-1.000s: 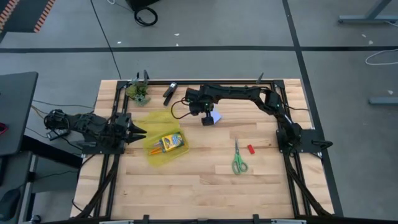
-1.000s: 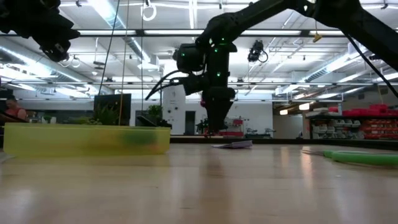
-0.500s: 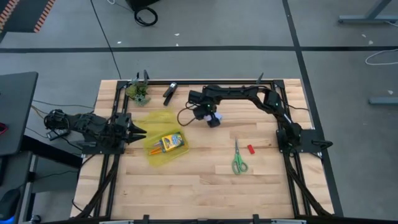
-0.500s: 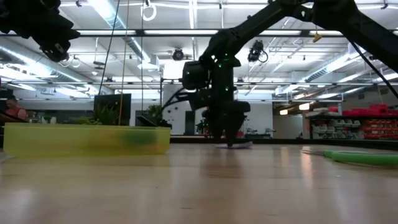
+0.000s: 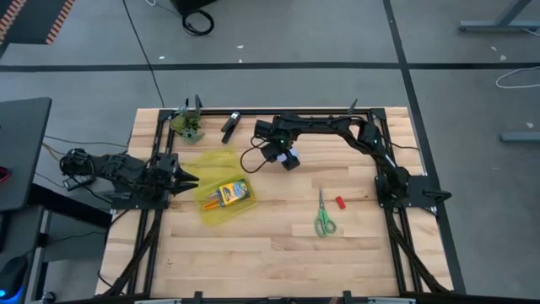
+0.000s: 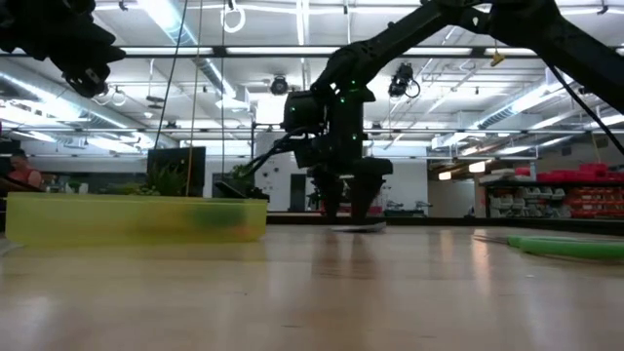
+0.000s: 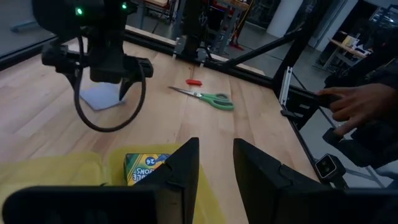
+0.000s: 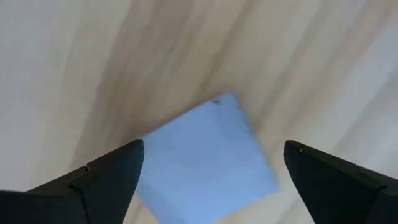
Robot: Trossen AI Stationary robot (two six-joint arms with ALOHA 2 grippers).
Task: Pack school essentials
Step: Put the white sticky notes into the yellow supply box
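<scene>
Right wrist view shows the right gripper (image 8: 208, 171) spread wide, lowered over the blue note pad (image 8: 205, 162) lying flat at the table's far middle; a grab looks imminent. Left gripper (image 7: 214, 171) waits, partly open, holding nothing.

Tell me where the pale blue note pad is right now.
The pale blue note pad lies flat on the table's far middle, directly under the open right gripper, right of the yellow tray.
</scene>
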